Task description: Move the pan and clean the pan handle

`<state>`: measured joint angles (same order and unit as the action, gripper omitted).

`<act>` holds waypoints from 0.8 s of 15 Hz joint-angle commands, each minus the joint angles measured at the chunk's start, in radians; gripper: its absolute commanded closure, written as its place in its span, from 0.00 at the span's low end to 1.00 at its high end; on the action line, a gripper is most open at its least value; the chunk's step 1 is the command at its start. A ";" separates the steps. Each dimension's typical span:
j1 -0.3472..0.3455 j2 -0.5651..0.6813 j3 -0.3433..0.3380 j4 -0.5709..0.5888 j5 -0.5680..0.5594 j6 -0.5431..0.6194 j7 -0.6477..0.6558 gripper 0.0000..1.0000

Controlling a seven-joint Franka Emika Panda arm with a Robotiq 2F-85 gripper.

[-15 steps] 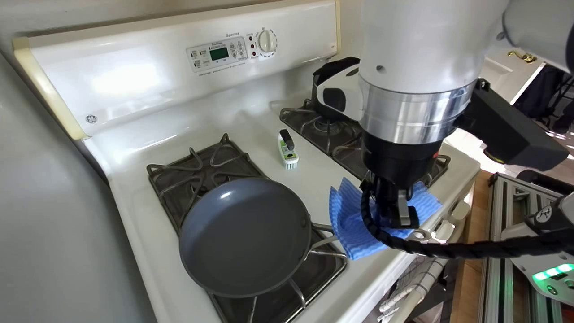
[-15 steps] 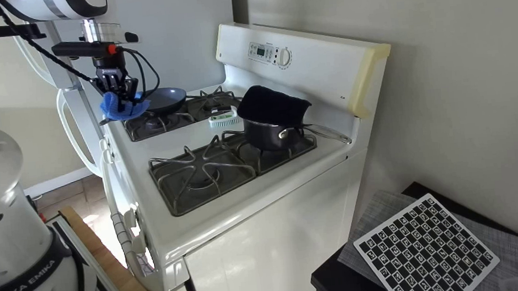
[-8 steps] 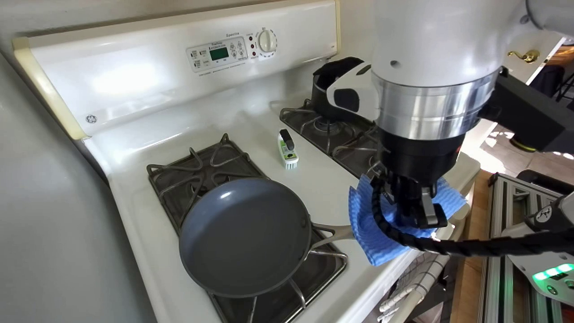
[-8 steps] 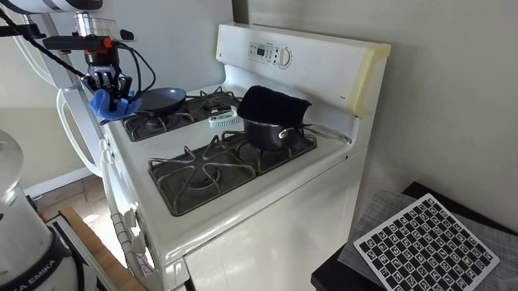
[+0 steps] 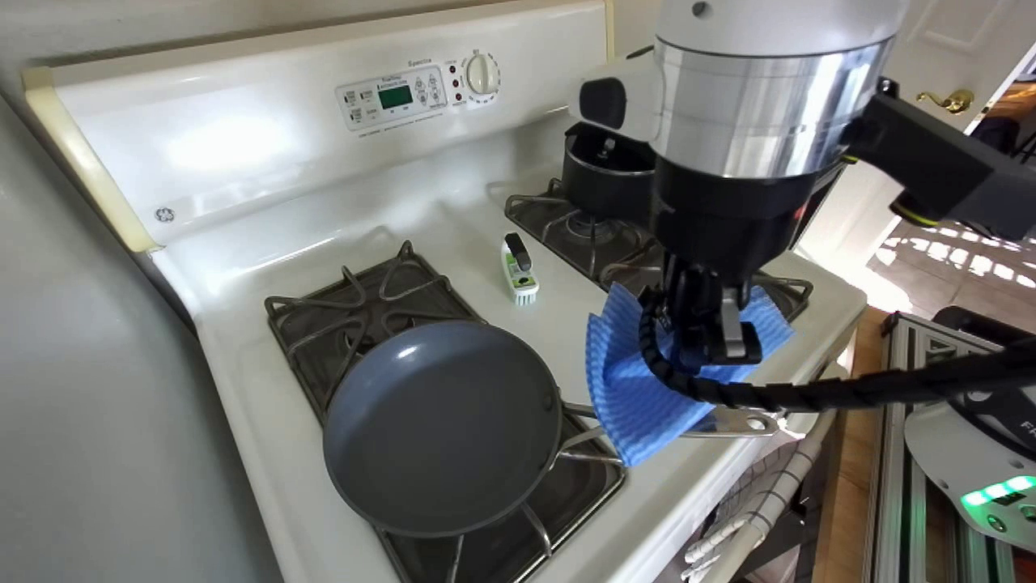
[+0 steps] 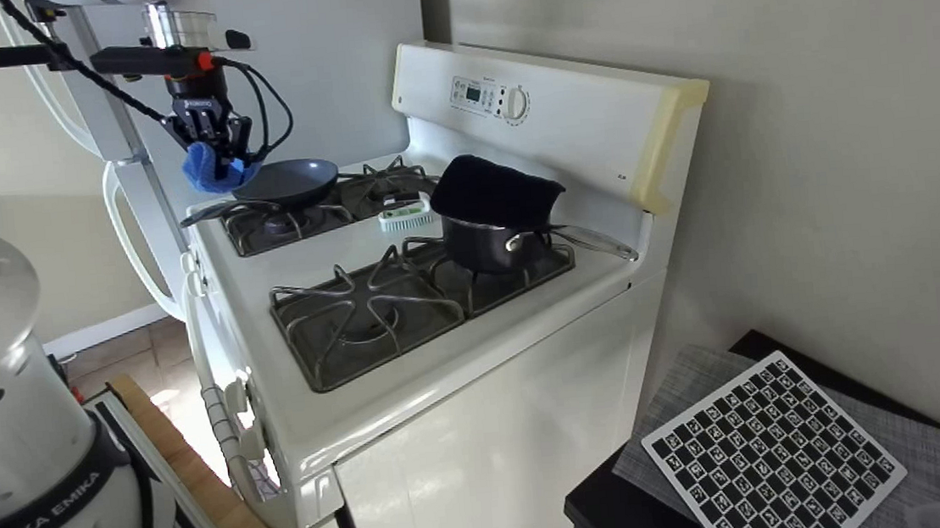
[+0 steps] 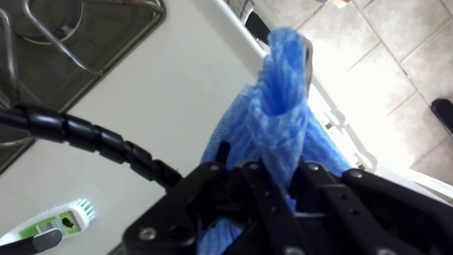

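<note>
The pan (image 5: 441, 429), wide and grey-blue inside, rests on a front burner grate and also shows in an exterior view (image 6: 292, 180). Its silver pan handle (image 6: 214, 211) reaches out past the stove's front edge. My gripper (image 5: 702, 356) is shut on a blue cloth (image 5: 635, 397), which hangs in folds on both sides of the fingers. In an exterior view a gap separates the cloth (image 6: 206, 170) from the handle below it. The cloth hides the handle's middle in an exterior view, leaving its end (image 5: 732, 423) visible. In the wrist view, the bunched cloth (image 7: 279, 131) sticks out between the fingers.
A scrub brush (image 5: 519, 271) lies on the white stovetop between the two grates. The deep black pot (image 6: 489, 241), with dark fabric over it, stands on the back burner. A checked towel (image 5: 753, 502) hangs at the oven front. A black sleeved cable (image 7: 116, 145) runs from the gripper.
The gripper and cloth moved outward along the handle, then rose and came back toward the pan. More of the handle's end shows now. The pan stayed in place.
</note>
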<state>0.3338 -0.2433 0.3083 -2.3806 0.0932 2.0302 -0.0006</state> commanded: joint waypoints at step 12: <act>-0.021 0.132 -0.004 -0.045 0.046 0.352 0.062 1.00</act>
<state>0.3099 -0.1217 0.3065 -2.4164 0.1009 2.3737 0.0448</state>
